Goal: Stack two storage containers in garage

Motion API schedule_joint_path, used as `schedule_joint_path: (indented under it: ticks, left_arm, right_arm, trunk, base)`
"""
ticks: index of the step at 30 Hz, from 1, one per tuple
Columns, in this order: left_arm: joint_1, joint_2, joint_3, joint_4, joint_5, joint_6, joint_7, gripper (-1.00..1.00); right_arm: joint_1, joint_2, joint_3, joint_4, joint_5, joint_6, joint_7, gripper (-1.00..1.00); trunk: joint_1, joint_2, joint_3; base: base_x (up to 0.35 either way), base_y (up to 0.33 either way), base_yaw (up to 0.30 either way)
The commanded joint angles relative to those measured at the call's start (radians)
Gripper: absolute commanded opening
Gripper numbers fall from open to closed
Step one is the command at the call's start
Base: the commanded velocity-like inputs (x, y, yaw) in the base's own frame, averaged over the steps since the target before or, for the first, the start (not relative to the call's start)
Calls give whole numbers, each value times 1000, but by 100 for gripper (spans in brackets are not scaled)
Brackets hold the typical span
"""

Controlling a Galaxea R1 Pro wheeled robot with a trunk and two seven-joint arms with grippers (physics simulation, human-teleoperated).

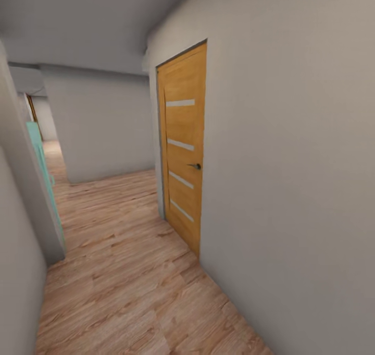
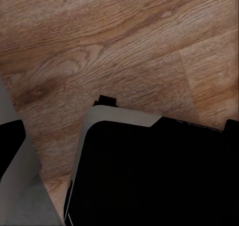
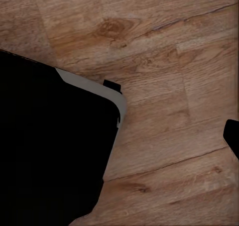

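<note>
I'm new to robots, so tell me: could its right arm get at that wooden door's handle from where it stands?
Probably not yet. The handle on the wooden door lies further down the hallway, and the right wrist view looks down at plank floor beside the robot's dark base, so the arm seems lowered.

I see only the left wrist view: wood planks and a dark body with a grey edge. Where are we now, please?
Observer: In a corridor. The head view shows a closed wooden door in the wall on the right.
Operator: Is the way ahead open?
Observer: The plank floor runs on to a grey wall and seems to continue past it on the left.
Operator: Is anything on the left side?
Observer: A teal panel stands along the left wall.
</note>
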Motion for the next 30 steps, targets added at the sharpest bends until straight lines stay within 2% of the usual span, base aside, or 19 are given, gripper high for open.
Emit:
schedule_joint_path:
  ticks: [1,19,23,30]
  left_arm:
    - [0,0,7,1,3,-2,-2,100]
    - [0,0,7,1,3,-2,-2,100]
    - [0,0,7,1,3,-2,-2,100]
    - [0,0,7,1,3,-2,-2,100]
  right_arm:
    - [-1,0,5,3,6,-7,0,100]
    - [-1,0,13,3,9,-4,-24,100]
    - [-1,0,5,3,6,-4,-25,100]
    - [-1,0,12,3,13,-7,-24,100]
  trunk:
    - [1,-1,0]
    - [1,-1,1]
    - [1,-1,1]
    - [1,-1,1]
  base:
    - [322,0,76]
    - [321,0,238]
    - [321,0,87]
    - [321,0,12]
